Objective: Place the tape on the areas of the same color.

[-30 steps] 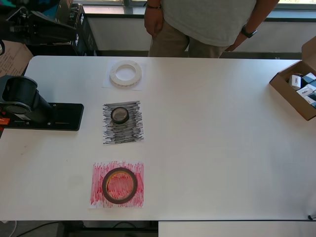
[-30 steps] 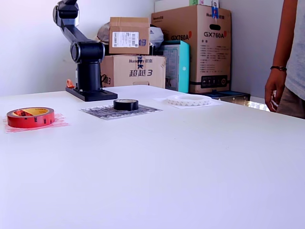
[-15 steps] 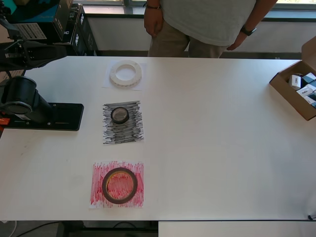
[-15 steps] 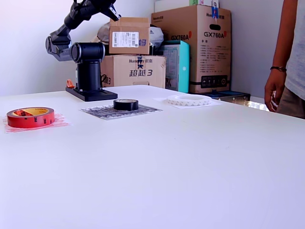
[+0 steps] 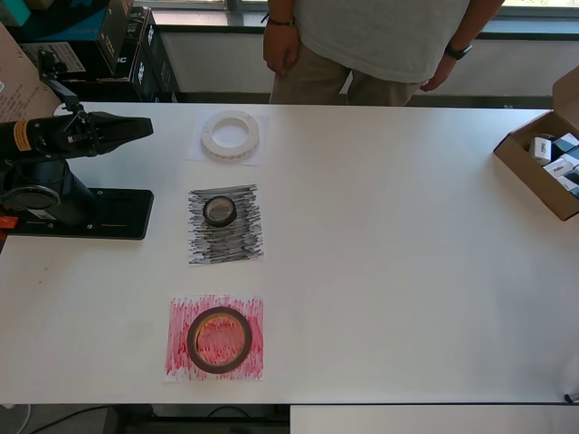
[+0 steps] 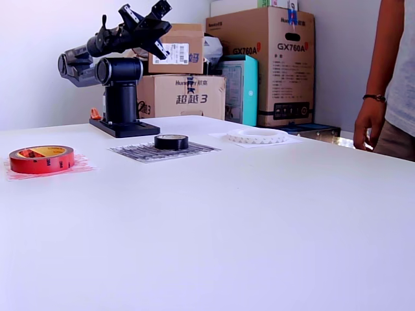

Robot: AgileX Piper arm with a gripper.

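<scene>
On the white table (image 5: 407, 271), three tape rolls each sit on a paper patch, in a column down the left part of the overhead view. Farthest from the near edge, the large white tape roll (image 5: 231, 135) lies flat on the plain white paper sheet (image 5: 196, 151). In the exterior view this same roll (image 6: 257, 135) is the rightmost of the three. In the middle, the small black tape roll (image 5: 219, 210) rests in the far half of the black-scribbled paper patch (image 5: 226, 240), and from the side it (image 6: 171, 142) lies flat on that patch (image 6: 139, 151). Nearest the front edge, the larger dark-red tape roll with a yellowish inner core (image 5: 219, 340) sits roughly centred on the red-scribbled paper patch (image 5: 176, 357); in the exterior view it (image 6: 41, 159) is at the left.

The black robot arm stands on its black base plate (image 5: 109, 214) at the overhead view's left edge, well apart from every roll. Its gripper (image 6: 152, 26) is raised above the table, holding nothing; the exterior view shows its black fingers (image 6: 161, 9) spread apart. From above, the gripper (image 5: 136, 128) points toward the white roll — still clear of it.

A person in a grey shirt (image 5: 380, 41) stands at the far side of the table, and an open cardboard box of small cartons (image 5: 543, 163) sits at the overhead view's right edge. Stacked cardboard boxes (image 6: 266, 65) stand behind the table in the exterior view.
</scene>
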